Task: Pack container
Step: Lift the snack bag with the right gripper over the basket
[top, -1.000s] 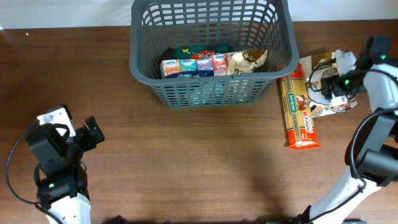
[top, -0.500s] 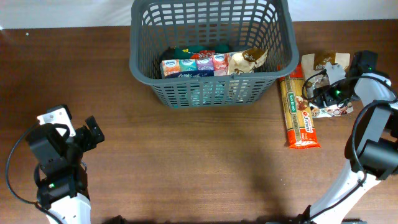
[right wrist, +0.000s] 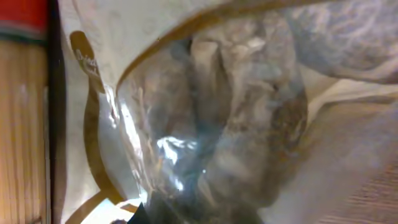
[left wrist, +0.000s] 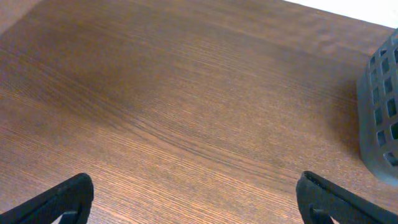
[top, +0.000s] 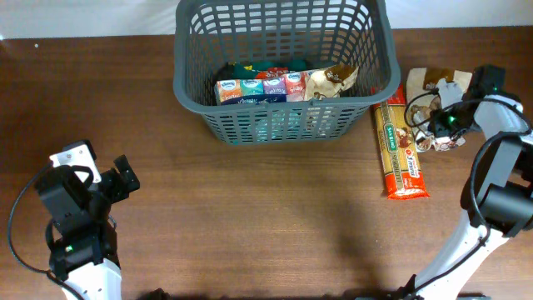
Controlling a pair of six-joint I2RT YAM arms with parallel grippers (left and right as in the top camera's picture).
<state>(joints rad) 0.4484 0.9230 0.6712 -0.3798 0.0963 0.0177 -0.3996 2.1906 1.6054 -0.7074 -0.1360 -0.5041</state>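
Nearest to me, the left gripper (left wrist: 194, 186) hovers over bare table (top: 266, 217) at the near left, its jaws spread wide. Its wrist camera shows a dark finger (left wrist: 65, 198) at each lower corner with nothing but wood grain between them. That view also catches one lattice corner of the container (left wrist: 379, 118) at its right edge. The overhead shows that the two are in fact well apart.

Farther out on the right, a long orange packet (top: 398, 154) lies flat, its far end just beside the container's right wall. Just right of it, the right gripper (top: 441, 123) sits down on a white-and-brown pouch (top: 429, 82). In the overhead the wrist covers the jaws. In the right wrist view crinkled glossy film fills the frame, so I cannot tell whether they are pinching it.

Farthest away, the container stands upright at the table's far middle. From overhead I see a row of small colourful packs (top: 258, 87) and a brown-and-white bag (top: 333, 81) inside it.
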